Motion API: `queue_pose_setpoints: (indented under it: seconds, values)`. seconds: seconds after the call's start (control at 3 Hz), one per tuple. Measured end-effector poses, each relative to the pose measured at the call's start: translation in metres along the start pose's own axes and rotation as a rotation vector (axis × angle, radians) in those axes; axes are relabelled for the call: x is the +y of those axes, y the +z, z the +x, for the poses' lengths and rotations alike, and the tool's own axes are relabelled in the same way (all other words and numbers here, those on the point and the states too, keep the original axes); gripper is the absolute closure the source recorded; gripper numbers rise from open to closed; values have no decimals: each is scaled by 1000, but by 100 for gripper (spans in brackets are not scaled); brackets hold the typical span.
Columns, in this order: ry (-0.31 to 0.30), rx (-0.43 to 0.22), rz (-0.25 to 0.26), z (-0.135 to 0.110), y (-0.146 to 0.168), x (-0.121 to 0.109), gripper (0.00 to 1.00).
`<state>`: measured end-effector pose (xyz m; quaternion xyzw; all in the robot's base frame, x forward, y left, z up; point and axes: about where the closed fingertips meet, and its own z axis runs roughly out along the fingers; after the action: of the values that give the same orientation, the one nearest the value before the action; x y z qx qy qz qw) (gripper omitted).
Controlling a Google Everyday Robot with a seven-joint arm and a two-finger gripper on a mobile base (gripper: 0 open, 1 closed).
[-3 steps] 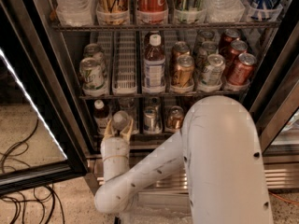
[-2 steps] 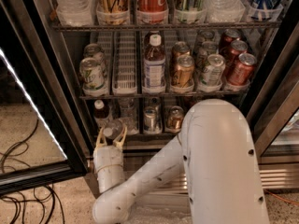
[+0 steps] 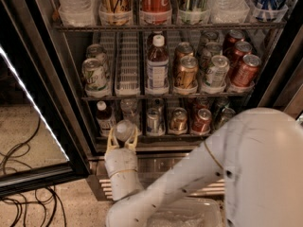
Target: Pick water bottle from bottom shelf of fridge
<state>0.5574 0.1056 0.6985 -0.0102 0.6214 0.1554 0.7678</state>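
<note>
Centrally, low in the camera view, the gripper [image 3: 123, 136] points forward, about level, at the front lip of the bottom shelf [image 3: 165, 137] of the fridge [image 3: 66, 74]. Its two pale fingers [image 3: 111, 144] press against opposite sides of the water bottle [image 3: 124, 129], whose rounded top shows between them. The hold appears to be a side pinch, suited to carrying the bottle vertical out of its lane. The bottle is at the shelf's front edge; whether it rests on the rack cannot be told. It lies just right of the dark bottle [image 3: 105, 117] and left of a row of cans [image 3: 179, 120], so sideways room is slight on both sides. The middle shelf [image 3: 142, 97] caps the space above, leaving withdrawal toward the camera as the open path. The arm [image 3: 189, 183] reaches in from the lower right, in front of the base grille [image 3: 161, 167]. The open glass door [image 3: 42, 176] flanks the left, apart from the wrist; a wide leftward swing could meet it.
</note>
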Motion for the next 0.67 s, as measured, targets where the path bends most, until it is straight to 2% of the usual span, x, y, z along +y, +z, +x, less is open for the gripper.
queue_pose_setpoints:
  seconds: [0.33,0.67]
  values:
    - [-20,-49,16,-53,-13,-37,100]
    - [3,-60,13,-96,-24,-64,100]
